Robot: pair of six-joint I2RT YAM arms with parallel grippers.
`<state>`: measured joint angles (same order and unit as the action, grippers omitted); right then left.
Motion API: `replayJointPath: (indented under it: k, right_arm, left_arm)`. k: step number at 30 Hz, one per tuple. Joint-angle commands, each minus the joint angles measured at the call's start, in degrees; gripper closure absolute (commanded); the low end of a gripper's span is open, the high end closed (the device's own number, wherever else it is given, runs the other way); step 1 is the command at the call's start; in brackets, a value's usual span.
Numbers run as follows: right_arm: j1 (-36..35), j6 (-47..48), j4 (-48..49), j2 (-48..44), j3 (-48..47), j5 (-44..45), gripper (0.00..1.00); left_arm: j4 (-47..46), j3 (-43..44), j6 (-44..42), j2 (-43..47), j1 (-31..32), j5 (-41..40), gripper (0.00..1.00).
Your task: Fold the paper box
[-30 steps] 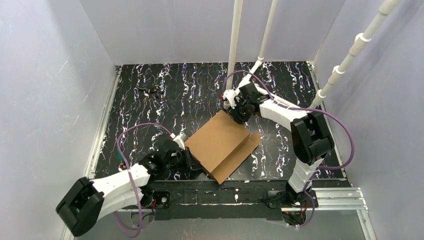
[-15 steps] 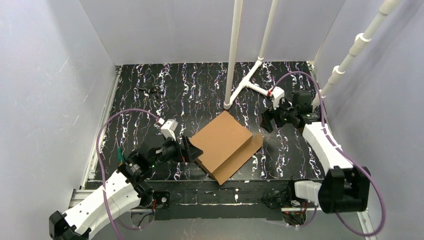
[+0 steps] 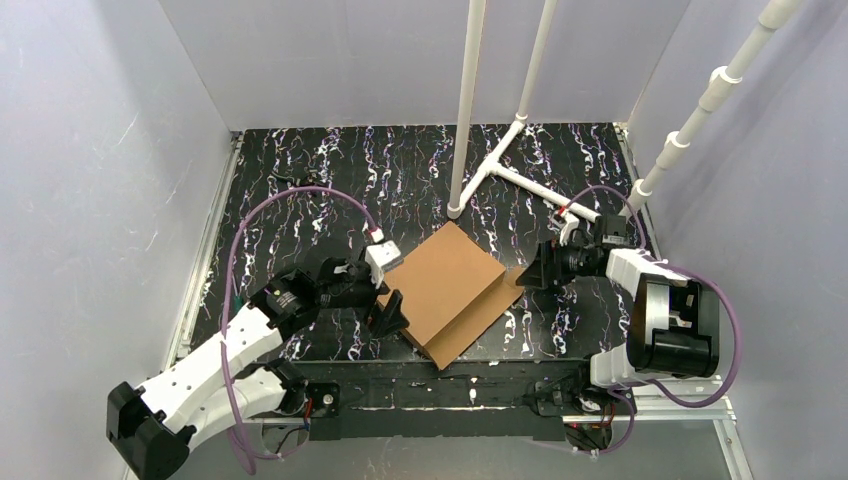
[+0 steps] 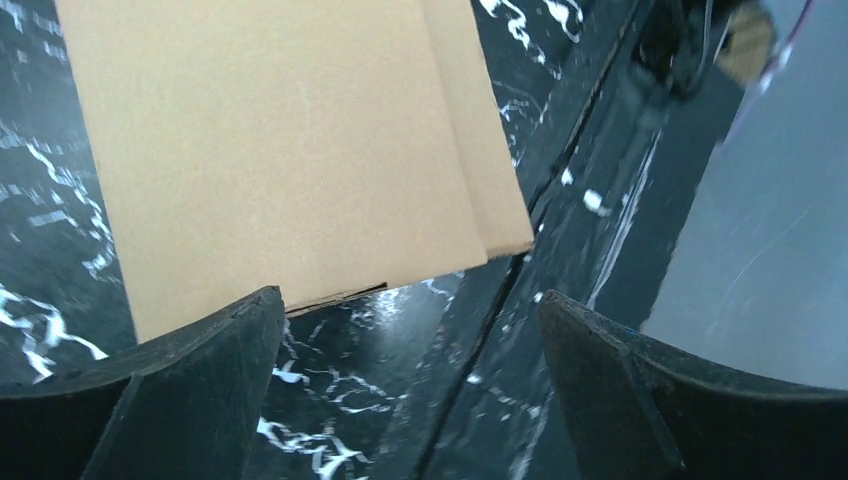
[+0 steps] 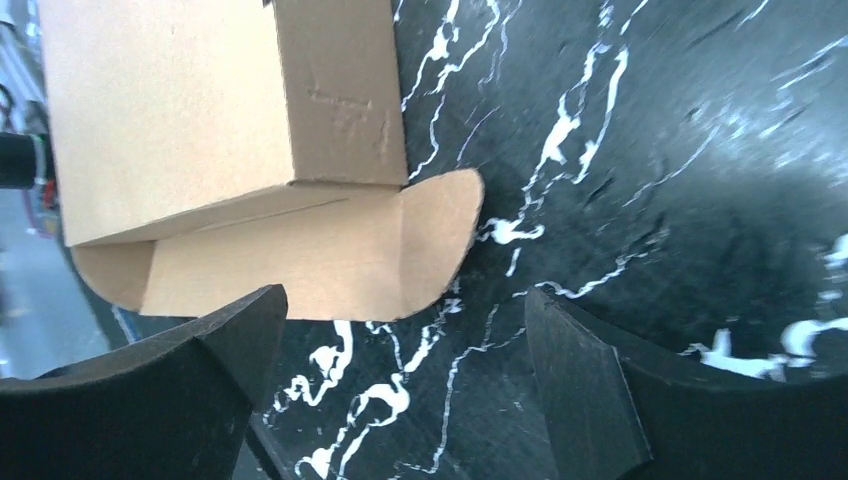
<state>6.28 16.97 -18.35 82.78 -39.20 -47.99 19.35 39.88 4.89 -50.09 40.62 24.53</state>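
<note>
near the front edge of the black marbled worktop (image 3: 330,190), the left claw (image 3: 390,312) stands wide open and empty, just beside the near-left edge of the paper box (image 3: 450,285). the box lies not yet shut mid-worktop, with a rounded flap (image 5: 430,240) lying flat at its right side. the right claw (image 3: 528,273), equally wide open and empty, sits just off that flap. white pipes (image 3: 463,110) rise behind.

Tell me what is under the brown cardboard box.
The plain brown cardboard box rests on the black marbled table; its rounded flap sticks out flat from beneath. Anything further under it is covered.
</note>
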Motion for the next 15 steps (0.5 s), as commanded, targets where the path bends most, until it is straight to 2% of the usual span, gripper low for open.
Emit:
replayJointPath:
  k: [1,3,5,11,15]
  right_arm:
    - [0.52,-8.84,11.22,0.49,4.40,-5.35,0.05]
    - [0.57,-12.42,12.65,2.05,4.99,-1.67,0.10]
    - [0.59,-13.55,12.77,4.89,4.70,-1.36,0.14]
    - [0.57,-14.01,12.68,11.23,3.96,-3.98,0.31]
    - [0.57,-13.87,12.58,8.34,4.51,-2.99,0.33]
  left_arm:
    - [7.39,1.80,-30.32,2.22,0.01,7.52,0.02]
    - [5.06,-1.01,-37.20,2.69,0.79,8.26,0.02]
    - [2.84,-3.51,-40.29,2.40,1.31,8.61,0.02]
    - [-1.59,-6.29,-40.91,3.70,2.35,9.49,0.02]
    - [-3.62,-7.39,-41.49,1.41,4.74,7.66,0.02]
